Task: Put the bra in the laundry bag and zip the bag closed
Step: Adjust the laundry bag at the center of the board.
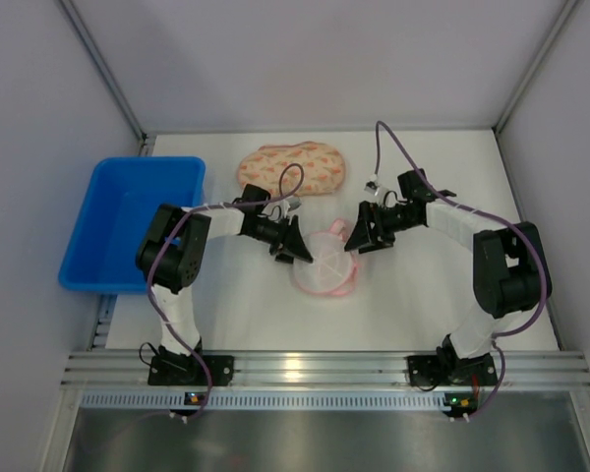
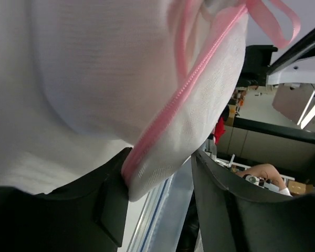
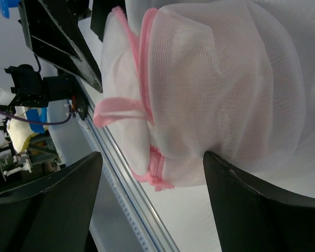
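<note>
one bra [image 1: 292, 167]; one bag [image 1: 324, 275], with one pink zip [image 2: 184, 90]; one blue bin [image 1: 138, 211]; one counter [image 1: 423, 305]; two grippers in all, one left gripper [image 1: 299, 250] and one right gripper [image 1: 358, 236]

white mesh laundry bag [image 1: 324, 275] trimmed pink, peach-and-pink printed bra [image 1: 292, 167], blue bin [image 1: 128, 226].

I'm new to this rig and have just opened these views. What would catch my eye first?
The white mesh laundry bag with its pink zipper sits mid-table. The left gripper and the right gripper close in on it from either side, jaws open. Behind it lies the peach patterned bra, not yet in the bag, and a bright blue bin stands at the far left.
</note>
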`<state>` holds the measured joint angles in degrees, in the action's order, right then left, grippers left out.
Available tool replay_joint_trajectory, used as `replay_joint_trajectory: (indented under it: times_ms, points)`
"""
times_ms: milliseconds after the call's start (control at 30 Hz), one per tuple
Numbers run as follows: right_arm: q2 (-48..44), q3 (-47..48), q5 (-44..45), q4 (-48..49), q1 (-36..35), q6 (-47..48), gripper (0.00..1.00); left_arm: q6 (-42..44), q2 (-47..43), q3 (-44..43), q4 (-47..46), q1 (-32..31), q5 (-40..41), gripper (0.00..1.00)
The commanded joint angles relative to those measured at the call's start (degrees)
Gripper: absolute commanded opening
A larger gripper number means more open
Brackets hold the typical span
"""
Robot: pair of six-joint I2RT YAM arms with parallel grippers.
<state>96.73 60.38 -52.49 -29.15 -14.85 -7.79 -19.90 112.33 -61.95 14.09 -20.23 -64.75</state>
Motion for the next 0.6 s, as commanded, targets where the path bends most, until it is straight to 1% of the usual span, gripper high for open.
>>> replay_joint_trajectory:
  times_ms: [0, 33, 100, 133, 233, 267, 400, 433, 567]
  points:
    - [-1.5, -0.7, -3.2, 1.1, -0.3, -0.3, 0.79, 0.2, -0.1, -3.0, -2.9, -0.4, -8.3, 0.52]
    - [-1.8, -1.1, -3.5, 1.2, -0.3, -0.3, 0.79, 0.4, -0.3, -3.3, -2.9, -0.4, -8.9, 0.39]
    - [-2.9, -2.2, -4.5, 1.5, -0.4, -0.6, 0.79, 0.6, -0.6, -4.0, -2.9, -0.3, -10.4, 0.24]
    - [-3.3, -2.7, -4.9, 1.7, -0.3, -1.0, 0.79, 0.6, -0.5, -4.2, -2.9, -0.2, -11.6, 0.14]
    - [-5.8, -4.4, -6.5, 2.2, -0.4, -1.3, 0.79, -0.1, 0.4, -5.7, -2.8, -0.1, -15.8, 0.05]
    - [-7.3, -5.0, -6.7, 2.2, -0.3, -1.6, 0.79, -0.2, 0.5, -6.1, -2.9, 0.0, -16.7, 0.00]
    - [-10.3, -5.4, -4.8, 1.9, 0.1, -1.4, 0.79, -0.5, 1.0, -7.2, -2.9, 0.0, -22.2, 0.00]
    - [-10.7, -5.2, -4.4, 1.8, 0.4, -1.2, 0.79, -0.7, 1.5, -7.5, -2.8, -0.1, -25.0, 0.00]
    - [-9.9, -3.1, -3.4, 1.2, 3.1, -0.8, 0.79, 0.0, -0.3, -6.9, -2.8, -0.3, -29.6, 0.00]
